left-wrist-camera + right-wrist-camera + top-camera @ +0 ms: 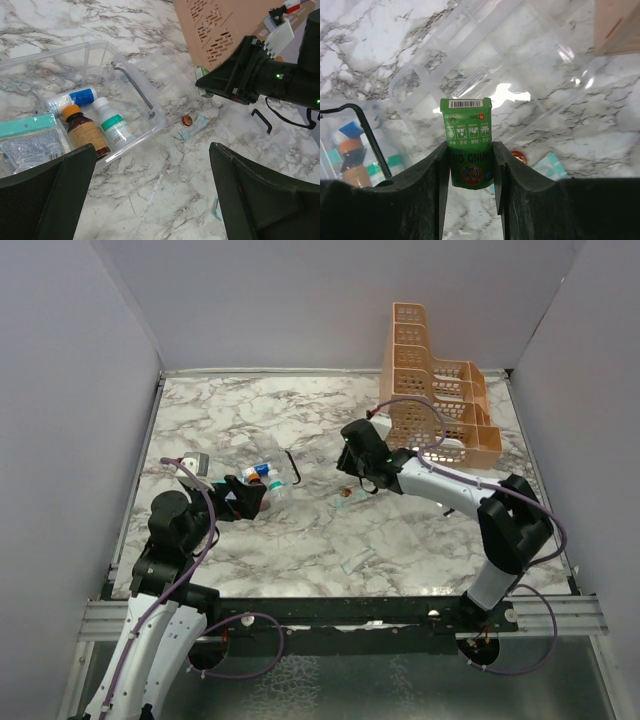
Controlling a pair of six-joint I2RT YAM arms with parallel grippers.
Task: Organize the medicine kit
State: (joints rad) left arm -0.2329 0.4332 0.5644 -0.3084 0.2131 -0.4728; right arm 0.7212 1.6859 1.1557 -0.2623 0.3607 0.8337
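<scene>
My right gripper (469,152) is shut on a small green wind oil box (466,125) and holds it above a clear compartment lid (520,60). In the top view the right gripper (352,466) hangs mid-table. The clear medicine box (100,60) holds a brown bottle (85,132), a white bottle with a green label (114,126), a blue and white tube (73,98) and a teal packet (27,140). My left gripper (152,195) is open and empty just in front of that box; in the top view the left gripper (245,498) sits beside it.
A small teal packet with a red round item (190,125) lies on the marble right of the box. Another clear packet (357,560) lies nearer the front. An orange perforated basket (440,405) stands at the back right. Grey walls surround the table.
</scene>
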